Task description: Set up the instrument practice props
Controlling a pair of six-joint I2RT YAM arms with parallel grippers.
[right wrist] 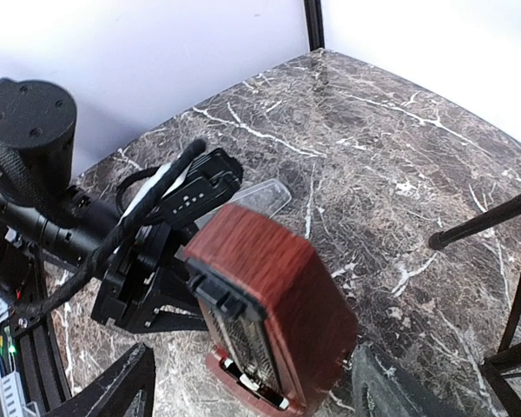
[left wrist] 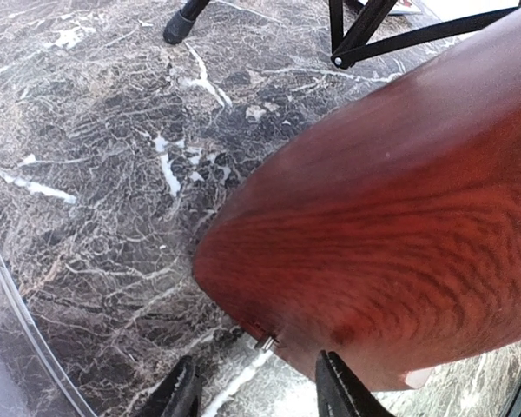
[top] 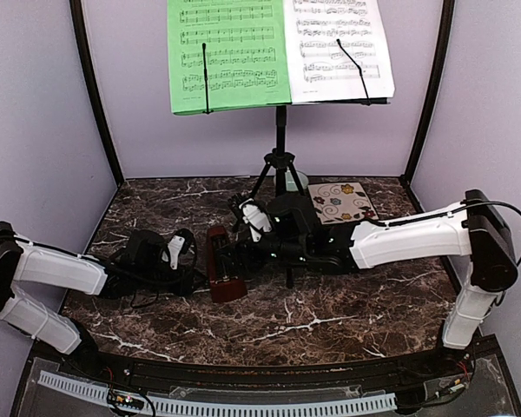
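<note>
The marble surface (top: 330, 313) fills your top view. At its far edge the music stand (top: 280, 139) rises on its tripod. The frame cuts off the stand's top, and its desk is hidden behind the green sheet (top: 230, 52) on the left and the white sheet (top: 339, 43) on the right. Both sheets are cropped at the top, and each is crossed by a thin black retaining wire (top: 206, 78). Left of centre you have the metronome (top: 224, 269), well in front of the tripod and between your two tools. From above its tapered shape is easy to read, but you cannot tell whether it stands square or leans. Your right tool (right wrist: 259, 382) is spread wide: its wrist view shows a finger (right wrist: 126, 387) on each side of the metronome's base with a gap on both sides, and both fingers are only partly in frame. Your left tool (left wrist: 259, 382) sits just beside the metronome on its left. Its two dark fingers stand apart with bare marble between them, pinching nothing. The red-brown body looms just beyond the tips, so close that most of it runs out of frame. Whether the right-hand finger touches the wood you cannot tell. The cream tile (top: 341, 201) lies right of the tripod, its near edge covered by the right arm. The pale bowl (top: 299, 181) peeks out behind the tripod legs, mostly hidden.
</note>
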